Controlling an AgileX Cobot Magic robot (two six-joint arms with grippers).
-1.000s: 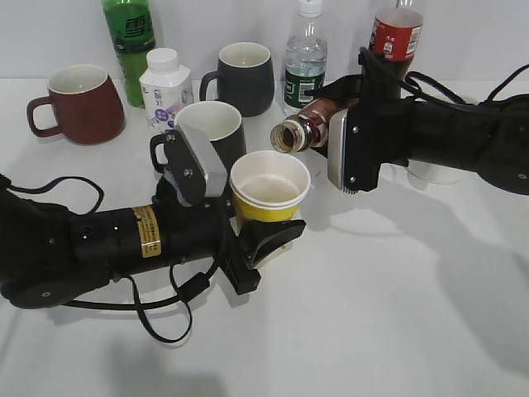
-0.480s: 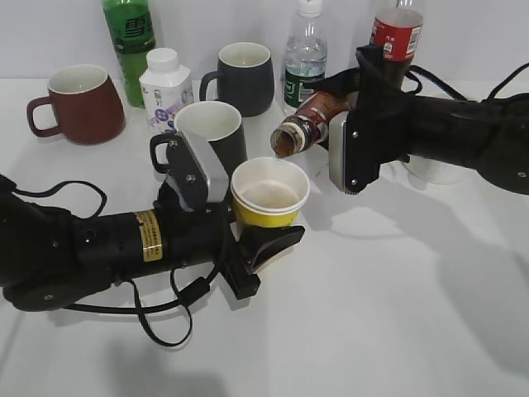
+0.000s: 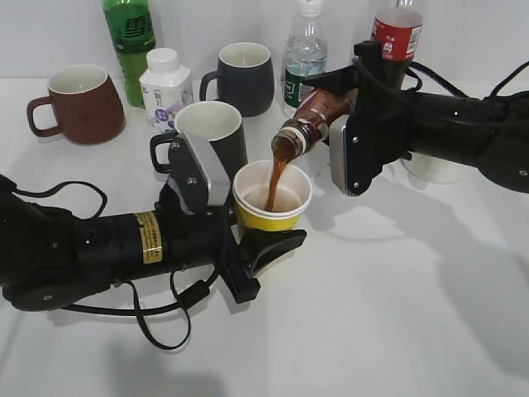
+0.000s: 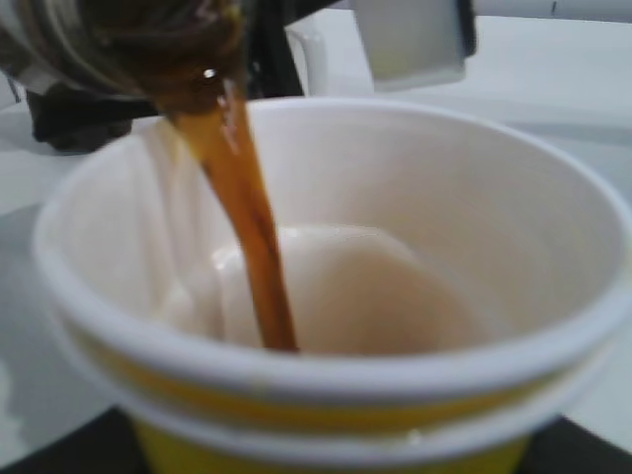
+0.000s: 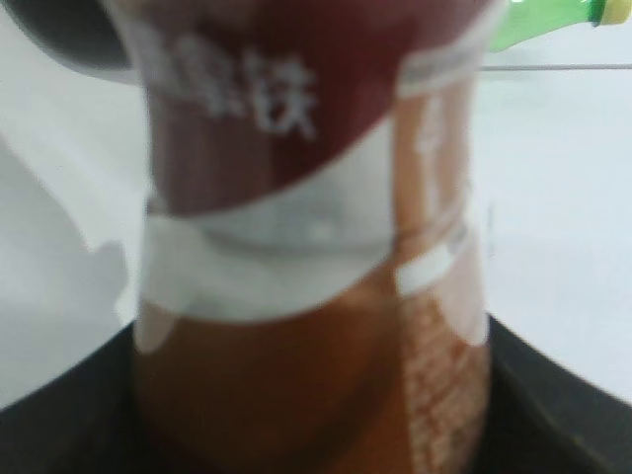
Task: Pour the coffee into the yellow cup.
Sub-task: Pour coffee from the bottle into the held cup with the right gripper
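The right gripper [image 3: 331, 112] clamps the tilted coffee [image 3: 310, 120], streaming into the yellow cup [image 3: 271, 203] clasped by the left gripper [image 3: 260, 240] above the white table [image 3: 397, 314].

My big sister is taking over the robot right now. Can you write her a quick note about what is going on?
Left end effector: shut on the yellow cup, holding it upright.
Right end effector: shut on the coffee bottle, tipped with its mouth above the cup.
Done: bottle open, a brown stream falling inside the cup.
Left: keep pouring, then tip the bottle upright. The cup's fill level is hard to judge.
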